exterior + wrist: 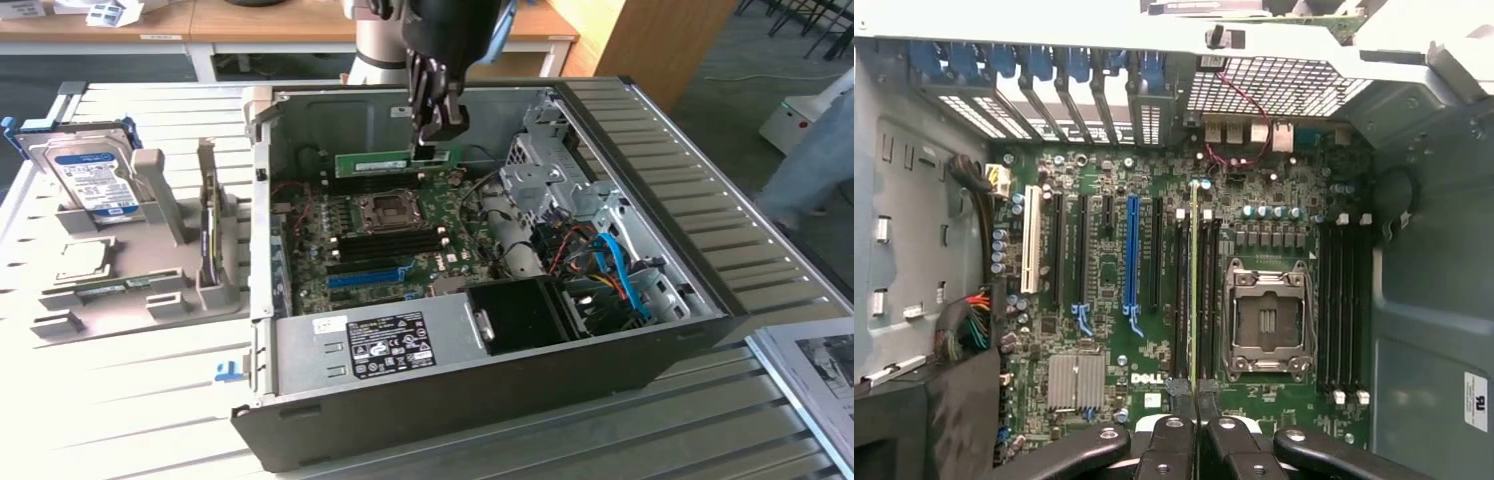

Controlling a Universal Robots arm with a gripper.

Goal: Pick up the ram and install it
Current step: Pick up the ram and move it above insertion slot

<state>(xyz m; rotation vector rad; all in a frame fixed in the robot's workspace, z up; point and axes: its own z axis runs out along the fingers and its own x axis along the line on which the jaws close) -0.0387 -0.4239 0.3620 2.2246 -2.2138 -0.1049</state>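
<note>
The black two-finger gripper (427, 152) (1197, 395) is clamping, jaws nearly together, on the ram (387, 160) (1194, 280), a thin narrow green circuit-board stick w/ a pale label. It is gripping the top edge toward one end, not mid-length. The stick is hanging edge-down inside the open grey-and-black desktop PC case (441, 400), over the green motherboard (1274, 400). In the wrist view it is lining up w/ the black memory slots beside the square silver CPU socket (387, 208) (1269, 320). Can't tell whether it is touching a slot or hovering just above.

Handling, as I'm judging it: light, stiff, but thin and fragile. Pinching the flat faces near the top edge is looking safest, keeping off the contact edge and chips. An off-centre grip is risking tilt when pressing down.

Counts:
- 2 ram sticks
- 1 gripper
- 1 CPU socket
- 2 banks of memory slots, one on each side of the socket; slots per bank unclear
- 1 long blue plastic slot (1131, 250)
- 1 white slot (1032, 240)
- 1 silver hard drive w/ blue-white label (96, 180), standing on a grey rack outside the case, at the exterior view's left.
</note>
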